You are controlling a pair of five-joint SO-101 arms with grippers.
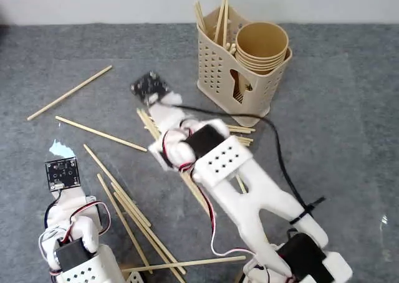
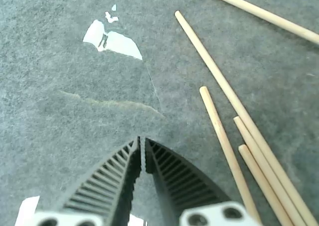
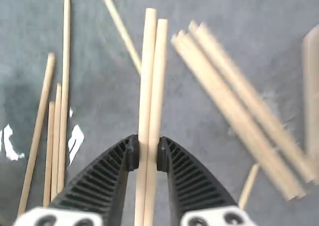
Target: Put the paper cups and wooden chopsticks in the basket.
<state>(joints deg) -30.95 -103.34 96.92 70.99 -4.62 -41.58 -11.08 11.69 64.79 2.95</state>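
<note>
**Right gripper clamped on two chopsticks, left gripper closed on nothing**

My right gripper point(image 3: 148, 154) grips a pair of chopsticks point(image 3: 152, 76). The two sticks lie side by side between the ribbed fingers point(image 3: 107, 178) and run straight out past the tips. I cannot tell whether the pair is lifted or resting on the grey mat point(image 1: 349, 146). In the high view my right arm point(image 1: 249, 196) stretches from the near edge towards the middle of the mat, and its wrist is near the foot of the basket point(image 1: 215, 77). A black cable point(image 1: 274, 139) runs along this arm.

The basket stands at the far side of the mat. The paper cups point(image 1: 262, 43) sit in it as one nested stack, and several chopsticks point(image 1: 219, 18) stand upright in the compartment beside them.

My left gripper point(image 2: 142, 145) is pressed closed with nothing between its fingers, and it points down at bare mat near a pale patch point(image 2: 112, 39). My left arm point(image 1: 72, 233) is at the near left corner.

Loose chopsticks point(image 1: 131, 214) lie scattered on the mat between the two arms. Two more single sticks point(image 1: 70, 93) lie farther off to the left, and a few point(image 1: 240, 130) lie against the basket's base.
</note>
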